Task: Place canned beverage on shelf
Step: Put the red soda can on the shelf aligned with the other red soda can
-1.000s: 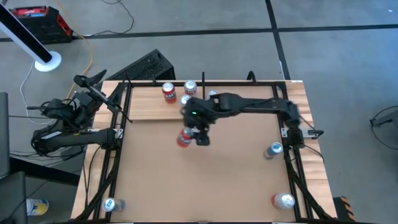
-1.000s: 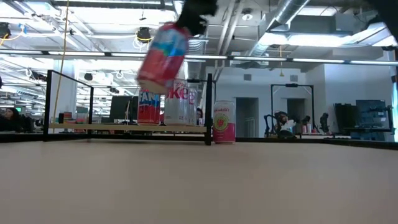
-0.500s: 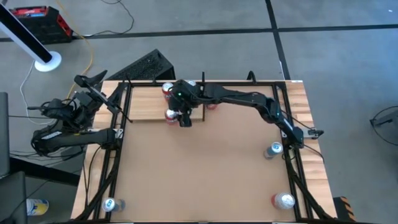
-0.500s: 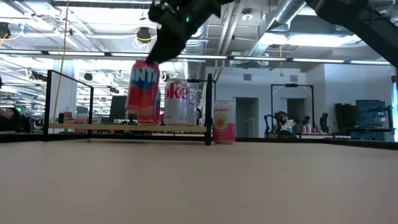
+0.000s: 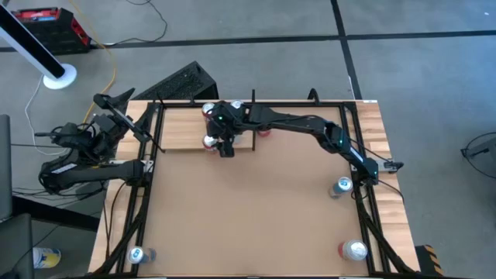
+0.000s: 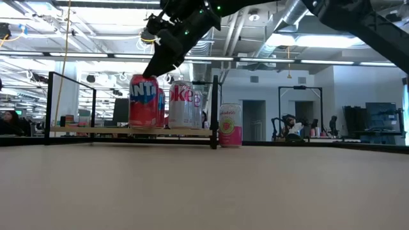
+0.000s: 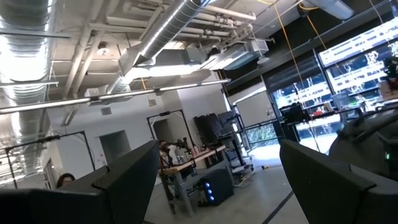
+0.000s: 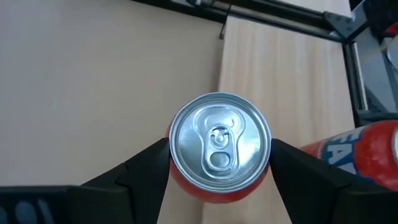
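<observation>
A red soda can [image 5: 209, 141] stands upright at the near edge of the pale-wood shelf [image 5: 182, 128] at the table's far left. In the low view the can [image 6: 143, 102] has its base at the level of the shelf board [image 6: 96, 130]. My right gripper [image 8: 219, 155] is shut on this can from above. My left gripper [image 7: 217, 180] is open and empty, off the table's left edge [image 5: 108, 105], pointing up into the room. My right gripper pinches the red can's side wall just below the top rim [image 8: 171, 149] between its two fingers, one on each opposite side. The fingers point down from above. The can is upright, lid up; whether its base rests on the shelf board, I cannot tell.
On the shelf stand another red can [image 5: 209, 111] and a silver can [image 5: 236, 107], seen in the low view behind the held can [image 6: 182, 104]. A pink can [image 6: 230, 126] stands on the table by the shelf's right end. Loose cans stand at the table's right [image 5: 341, 186], near right [image 5: 353, 249] and near left [image 5: 138, 254].
My right gripper has carried the red can from above the table's middle toward the far left and down to the shelf's near edge. The can was tilted and high in the air; it is now upright at the shelf board.
</observation>
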Robot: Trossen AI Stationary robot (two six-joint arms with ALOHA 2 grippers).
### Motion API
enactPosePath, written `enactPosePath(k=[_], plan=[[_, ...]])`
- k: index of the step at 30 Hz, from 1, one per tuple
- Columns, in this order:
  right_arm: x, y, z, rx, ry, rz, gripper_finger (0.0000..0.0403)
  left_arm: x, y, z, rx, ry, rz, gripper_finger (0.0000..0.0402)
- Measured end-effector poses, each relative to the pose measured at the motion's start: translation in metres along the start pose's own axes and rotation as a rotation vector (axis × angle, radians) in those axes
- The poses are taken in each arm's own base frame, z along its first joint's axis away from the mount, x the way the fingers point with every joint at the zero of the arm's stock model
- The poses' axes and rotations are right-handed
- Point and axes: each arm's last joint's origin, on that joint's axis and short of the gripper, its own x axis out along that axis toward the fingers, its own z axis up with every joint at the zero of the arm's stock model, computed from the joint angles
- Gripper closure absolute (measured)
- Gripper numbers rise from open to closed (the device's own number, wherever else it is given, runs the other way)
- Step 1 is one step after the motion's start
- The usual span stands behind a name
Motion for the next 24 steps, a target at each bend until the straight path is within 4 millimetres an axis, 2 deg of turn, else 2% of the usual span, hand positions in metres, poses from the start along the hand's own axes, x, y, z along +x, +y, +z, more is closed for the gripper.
enactPosePath(k=[9, 24], plan=[[0.001, -0.002, 0.004, -0.004, -0.045, -0.019, 0.0118, 0.000, 0.000, 0.000, 0.002, 0.003, -0.002, 0.0082], [-0.002, -0.026, -0.004, 0.080, -0.033, -0.109, 0.0118, 0.000, 0.000, 0.000, 0.000, 0.003, -0.002, 0.0082]])
